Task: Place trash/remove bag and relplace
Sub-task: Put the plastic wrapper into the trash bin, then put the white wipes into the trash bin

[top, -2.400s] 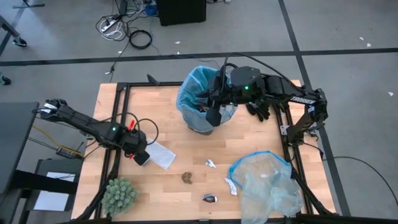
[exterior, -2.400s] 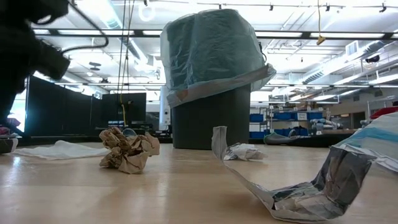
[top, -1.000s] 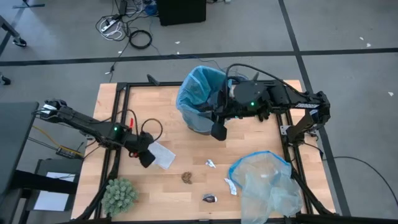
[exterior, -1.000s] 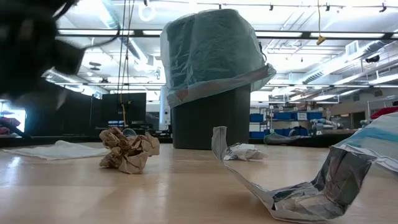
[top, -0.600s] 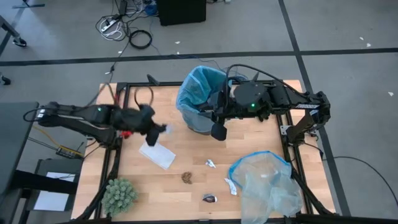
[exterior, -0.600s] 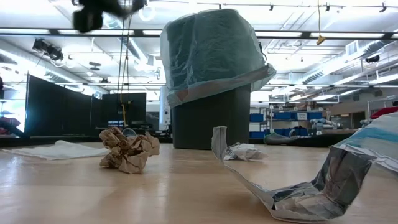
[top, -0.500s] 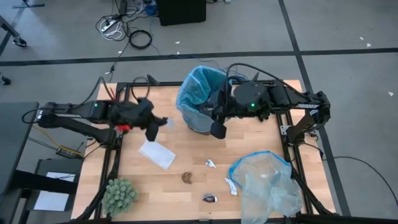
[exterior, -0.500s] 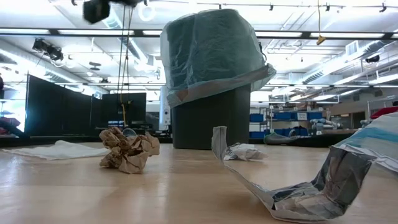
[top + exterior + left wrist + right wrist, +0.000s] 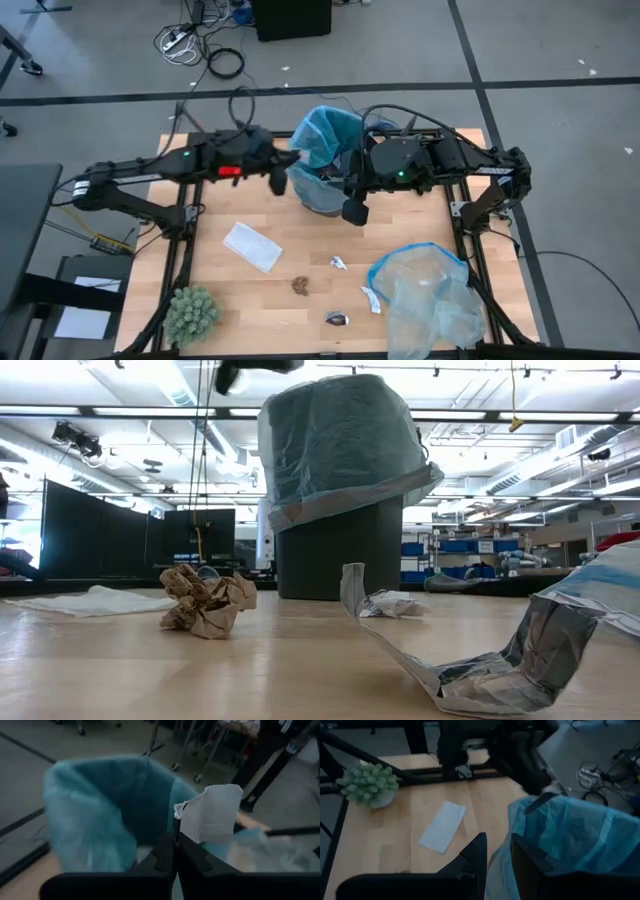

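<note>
The bag (image 9: 322,150) is flanked by both pincers, left pincer (image 9: 292,157) and right pincer (image 9: 352,205); scraps (image 9: 300,286) are scattered in front on the tabletop (image 9: 270,300).

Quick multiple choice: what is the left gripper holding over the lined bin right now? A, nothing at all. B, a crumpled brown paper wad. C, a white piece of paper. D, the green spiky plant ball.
C: in the left wrist view the left gripper is shut on a white piece of paper above the blue-lined bin.

Sky-blue bag (image 9: 322,140), white paper scrap (image 9: 210,815), brown wad (image 9: 205,603), green plant ball (image 9: 191,315)
</note>
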Robot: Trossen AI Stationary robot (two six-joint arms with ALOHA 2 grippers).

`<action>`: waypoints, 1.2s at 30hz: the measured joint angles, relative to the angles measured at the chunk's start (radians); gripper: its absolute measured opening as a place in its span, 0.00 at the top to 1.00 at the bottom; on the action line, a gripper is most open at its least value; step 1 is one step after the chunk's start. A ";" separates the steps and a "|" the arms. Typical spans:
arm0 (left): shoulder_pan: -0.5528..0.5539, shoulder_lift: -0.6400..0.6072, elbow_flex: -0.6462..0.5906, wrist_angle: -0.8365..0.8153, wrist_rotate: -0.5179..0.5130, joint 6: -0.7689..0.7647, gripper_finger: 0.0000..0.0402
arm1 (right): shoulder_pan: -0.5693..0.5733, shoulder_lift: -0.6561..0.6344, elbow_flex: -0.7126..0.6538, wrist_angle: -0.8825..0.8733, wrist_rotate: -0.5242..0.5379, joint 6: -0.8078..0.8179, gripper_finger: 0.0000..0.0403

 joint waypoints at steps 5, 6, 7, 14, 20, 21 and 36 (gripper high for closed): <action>0.080 0.097 0.000 0.096 0.117 0.012 0.85 | 0.000 0.000 0.000 -0.039 0.001 0.032 0.82; 0.089 0.114 0.000 0.099 0.138 0.016 0.83 | 0.000 0.000 0.000 -0.046 0.001 0.042 0.82; 0.096 0.125 0.000 0.101 0.159 0.029 0.81 | 0.000 0.000 0.000 -0.052 0.005 0.052 0.82; 0.097 0.141 0.000 0.145 0.192 0.114 0.60 | 0.000 0.000 0.000 -0.070 0.036 0.073 0.82; 0.097 0.143 0.037 0.136 0.185 0.119 0.40 | -0.017 0.000 0.000 -0.066 0.037 0.081 0.82; 0.097 0.143 0.042 0.136 0.180 0.119 0.38 | -0.020 0.000 0.000 -0.061 0.038 0.081 0.82; 0.099 0.141 0.304 -0.389 0.137 0.138 0.30 | -0.030 0.026 0.001 0.010 -0.057 0.027 0.82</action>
